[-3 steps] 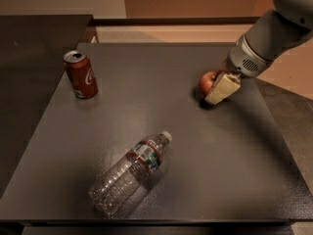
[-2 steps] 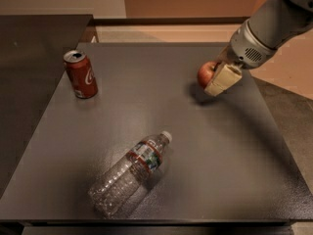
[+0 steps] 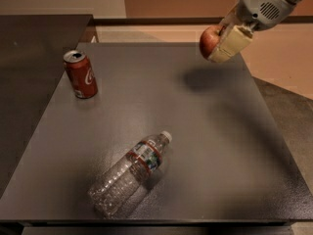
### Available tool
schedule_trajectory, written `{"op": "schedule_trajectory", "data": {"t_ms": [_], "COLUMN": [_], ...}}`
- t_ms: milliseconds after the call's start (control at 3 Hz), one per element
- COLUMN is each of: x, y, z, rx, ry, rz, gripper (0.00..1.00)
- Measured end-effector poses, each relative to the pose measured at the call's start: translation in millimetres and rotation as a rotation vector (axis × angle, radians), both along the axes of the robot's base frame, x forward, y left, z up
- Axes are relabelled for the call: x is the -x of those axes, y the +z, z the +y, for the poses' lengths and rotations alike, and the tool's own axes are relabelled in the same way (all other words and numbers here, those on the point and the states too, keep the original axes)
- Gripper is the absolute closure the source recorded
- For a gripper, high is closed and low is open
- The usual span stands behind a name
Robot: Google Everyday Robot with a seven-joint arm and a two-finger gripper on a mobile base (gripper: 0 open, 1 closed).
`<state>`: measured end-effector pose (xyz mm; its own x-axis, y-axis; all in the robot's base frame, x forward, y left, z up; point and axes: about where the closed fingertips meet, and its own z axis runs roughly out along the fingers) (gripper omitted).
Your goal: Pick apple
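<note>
**Q:** Where is the apple point(image 3: 209, 40), and what holds it?

**A:** It hangs in the air above the far right corner of the bench point(image 3: 195, 131), clear of the surface; its shadow point(image 3: 205, 77) falls on the top just below. The gripper point(image 3: 219, 42) reaches in from the upper right; its jaws are closed on the fruit, with one pale pad point(image 3: 231, 44) flat against the right flank. The opposite finger is mostly hidden behind the apple.

**Q:** What could go wrong from here?

**A:** Slip, most likely; a round, waxy skin gives flat pads only a small patch of contact, so a jerk or a quick swing of the arm could roll the apple out of the grip. Most of the fruit shows to the left of the pad, which suggests a hold off its middle; that would make such a roll easier.

**Q:** And if it drops?

**A:** It would land near the far right corner; from there it could run off the right or far edge. A roll inward is less worrying; the can point(image 3: 80, 75) stands by the far left corner and the bottle point(image 3: 129, 173) lies toward the near edge, both well apart from the apple.
</note>
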<state>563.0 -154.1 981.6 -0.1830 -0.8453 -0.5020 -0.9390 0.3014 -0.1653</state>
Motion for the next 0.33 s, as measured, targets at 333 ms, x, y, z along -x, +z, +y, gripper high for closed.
{"op": "schedule_trajectory", "data": {"t_ms": [333], "x": [0.0], "y": [0.0], "z": [0.0], "rx": [0.0], "ry": [0.0], "rz": [0.0], "gripper": [1.0]}}
